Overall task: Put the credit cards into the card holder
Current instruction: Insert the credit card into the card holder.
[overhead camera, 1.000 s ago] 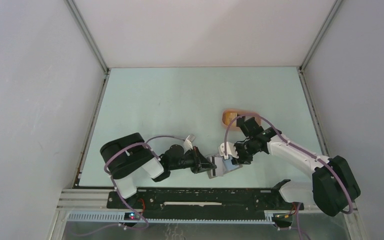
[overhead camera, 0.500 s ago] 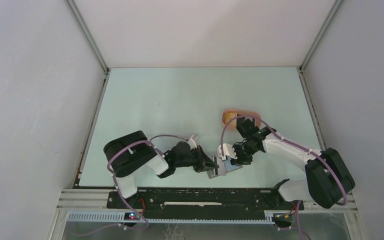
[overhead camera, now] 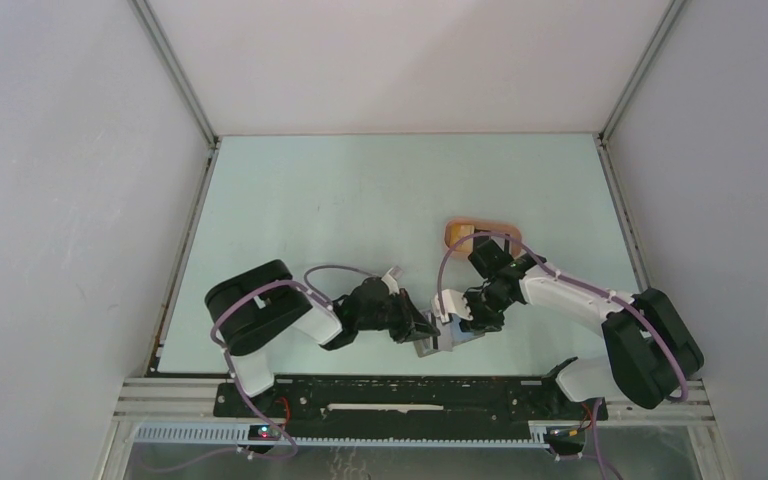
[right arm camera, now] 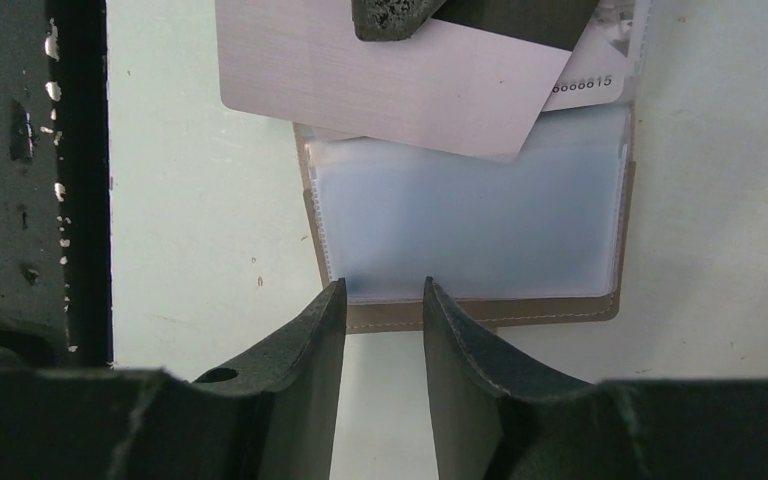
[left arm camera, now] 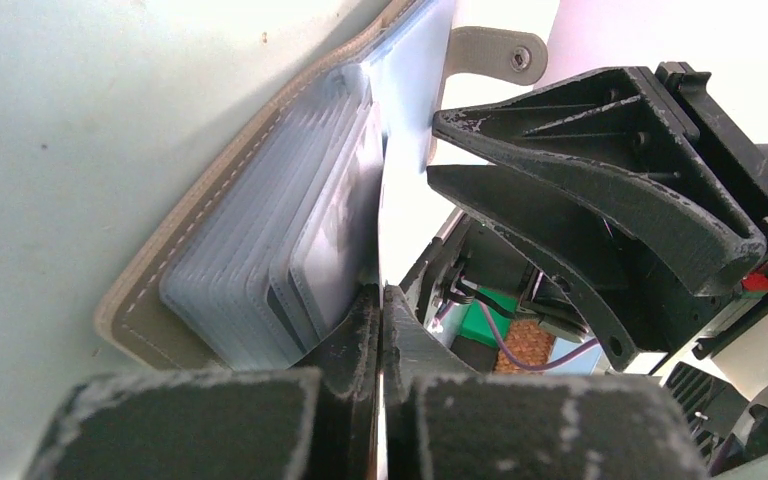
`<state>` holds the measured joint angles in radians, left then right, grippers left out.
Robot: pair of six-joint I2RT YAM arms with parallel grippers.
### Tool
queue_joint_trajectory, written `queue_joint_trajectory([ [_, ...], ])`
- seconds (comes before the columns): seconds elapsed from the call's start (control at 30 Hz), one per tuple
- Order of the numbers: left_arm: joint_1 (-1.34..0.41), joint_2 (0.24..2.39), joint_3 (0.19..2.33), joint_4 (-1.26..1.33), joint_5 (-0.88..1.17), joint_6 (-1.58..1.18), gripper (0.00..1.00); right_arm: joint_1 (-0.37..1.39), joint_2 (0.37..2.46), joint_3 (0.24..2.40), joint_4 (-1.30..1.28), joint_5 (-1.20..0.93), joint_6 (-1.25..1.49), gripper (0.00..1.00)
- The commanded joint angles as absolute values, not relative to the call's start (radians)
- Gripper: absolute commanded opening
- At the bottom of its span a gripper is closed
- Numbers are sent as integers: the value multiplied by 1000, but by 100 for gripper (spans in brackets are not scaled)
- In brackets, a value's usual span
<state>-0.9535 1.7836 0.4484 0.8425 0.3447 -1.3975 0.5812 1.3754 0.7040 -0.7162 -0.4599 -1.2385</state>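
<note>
Left wrist view, left claw (left arm camera: 381, 300): pressed together on the pale card (right arm camera: 380, 90), which shows edge-on as a thin line between the two fingers.
Pale card: its free end reaches the card holder (right arm camera: 530, 312). In the right wrist view it lies tilted across the holder edge opposite the right claw, partly over the holder and partly sticking out past one side. Whether it has entered a slot cannot be told.
Right claw (right arm camera: 383, 290): fingers a narrow gap apart, with nothing seen pinched between them. The tips sit at the holder edge nearest that claw, right at the rim of the sleeves. Contact cannot be told.
Card holder: lies open on the worktop (right arm camera: 210, 250) between the two claws, inner side up.
Clear sleeves (left arm camera: 280, 230): stacked inside the holder, their edges fanned toward the left claw.
Printed card (right arm camera: 590, 85): pale, with a row of digits, peeking out at a holder corner beneath the pale card.
Peach tray (overhead camera: 457, 235): in the top view it lies beyond the holder, well apart, partly behind the right arm.
</note>
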Motion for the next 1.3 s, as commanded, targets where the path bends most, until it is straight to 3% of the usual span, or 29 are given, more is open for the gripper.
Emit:
queue_joint_trajectory([
  [0.0, -959, 1740, 478, 723, 325, -1346, 0, 598, 1378, 722, -734, -460, -1227, 42],
  [0.43, -963, 1700, 513, 592, 295, -1321, 0, 624, 1381, 732, -740, -456, -1216, 40],
  [1.27, -979, 1756, 536, 617, 216, -1299, 0, 627, 1385, 734, -741, -456, -1200, 40],
])
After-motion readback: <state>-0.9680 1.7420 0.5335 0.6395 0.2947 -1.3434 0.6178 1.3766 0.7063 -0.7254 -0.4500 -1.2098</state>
